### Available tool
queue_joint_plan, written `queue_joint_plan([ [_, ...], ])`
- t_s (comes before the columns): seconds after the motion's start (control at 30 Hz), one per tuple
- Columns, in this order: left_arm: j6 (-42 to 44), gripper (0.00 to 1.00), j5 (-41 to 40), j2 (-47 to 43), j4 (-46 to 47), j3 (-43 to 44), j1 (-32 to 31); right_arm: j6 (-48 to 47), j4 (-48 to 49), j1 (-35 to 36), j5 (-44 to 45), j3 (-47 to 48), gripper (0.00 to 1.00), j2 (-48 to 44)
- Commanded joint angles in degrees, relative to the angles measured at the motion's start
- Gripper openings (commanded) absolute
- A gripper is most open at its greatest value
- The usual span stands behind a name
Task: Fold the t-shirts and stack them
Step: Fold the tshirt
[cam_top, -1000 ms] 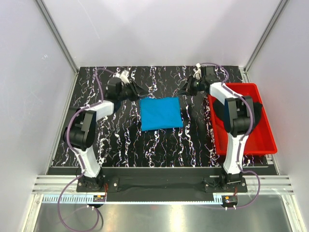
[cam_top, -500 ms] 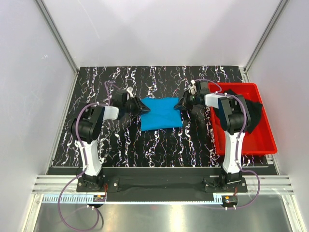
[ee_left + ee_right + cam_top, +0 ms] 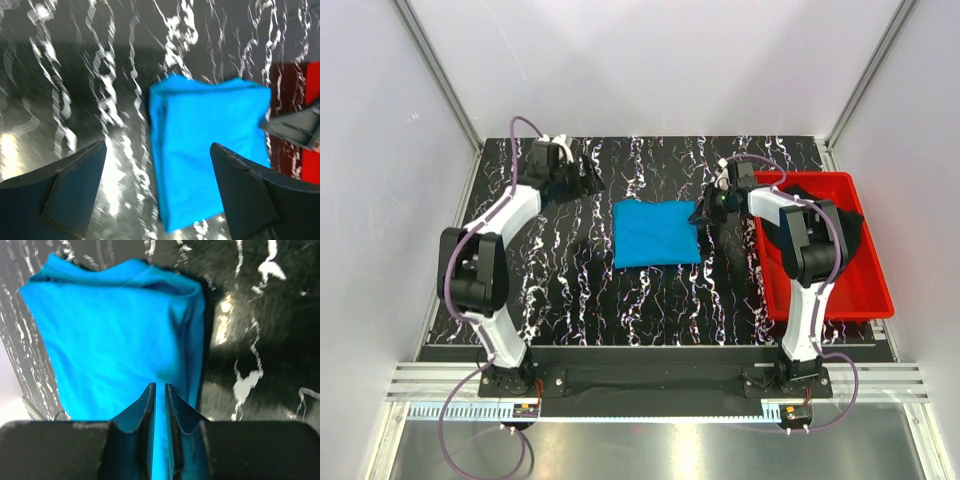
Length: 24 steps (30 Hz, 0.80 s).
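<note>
Since a moment ago the left tool (image 3: pixel 590 182) has pulled off the sky-blue t-shirt (image 3: pixel 656 233) toward the far-left corner, and its fingers are now spreading wide. The right tool (image 3: pixel 703 213) is staying at the shirt's far-right corner, fingers nearly pressed together; I cannot tell if cloth is pinched. The folded shirt is lying mid-way across the bench (image 3: pixel 570 290), with open room on its left and near sides. The black t-shirt (image 3: pixel 847 225) is sitting in the red tray (image 3: pixel 850 285) on the right.
</note>
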Motion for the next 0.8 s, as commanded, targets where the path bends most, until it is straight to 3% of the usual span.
queue_joint_plan([
  [0.0,8.7,0.9,7.8,7.4,-5.9,5.4,2.3,-2.7,-2.0,0.3,1.3,0.1,0.2,-6.2],
  [0.23,10.1,0.87,19.0,15.8,-1.2,11.7,2.6,-3.1,-2.4,0.3,-0.3,-1.9,0.21,-13.3],
  [0.77,1.1,0.8,17.5,25.0,2.6,12.8,-0.5,-2.7,0.3,0.3,-1.1,-8.1,0.2,-21.4],
])
